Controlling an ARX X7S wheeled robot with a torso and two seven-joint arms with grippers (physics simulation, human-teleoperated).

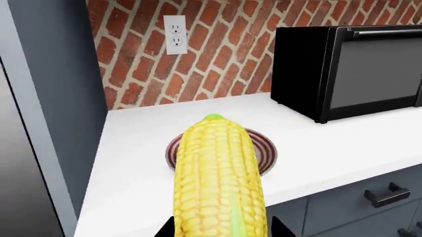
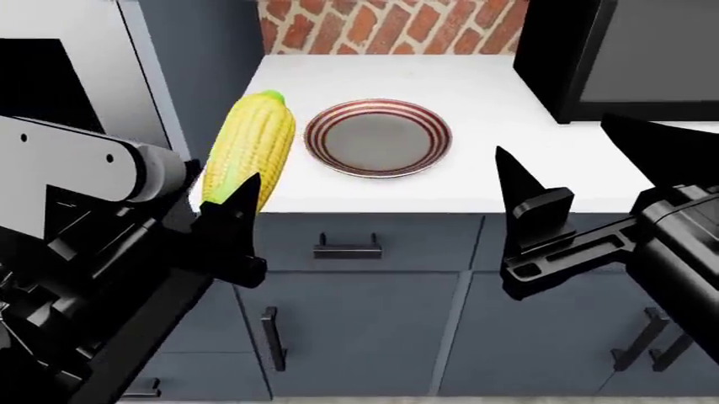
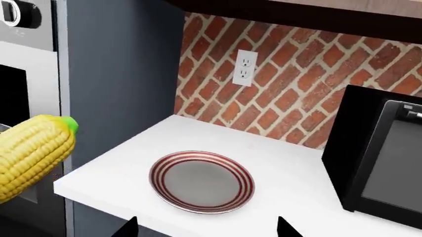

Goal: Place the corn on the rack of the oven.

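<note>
My left gripper [image 2: 231, 220] is shut on the corn [image 2: 249, 148], a yellow ear with a green tip, and holds it in the air at the left front corner of the white counter [image 2: 472, 93]. In the left wrist view the corn [image 1: 219, 175] fills the space between the black fingertips [image 1: 280, 228]. The corn also shows at the left edge of the right wrist view [image 3: 33, 155]. My right gripper [image 2: 584, 181] is open and empty in front of the counter's right part. A strip of the oven [image 3: 20, 59] shows at the left. The rack is out of view.
A red-striped plate [image 2: 379, 137] lies empty on the counter, just right of the corn. A black box-shaped appliance [image 2: 624, 55] with a grey door stands at the back right. A brick wall with an outlet [image 1: 175, 34] is behind. Grey drawers [image 2: 348, 244] are below.
</note>
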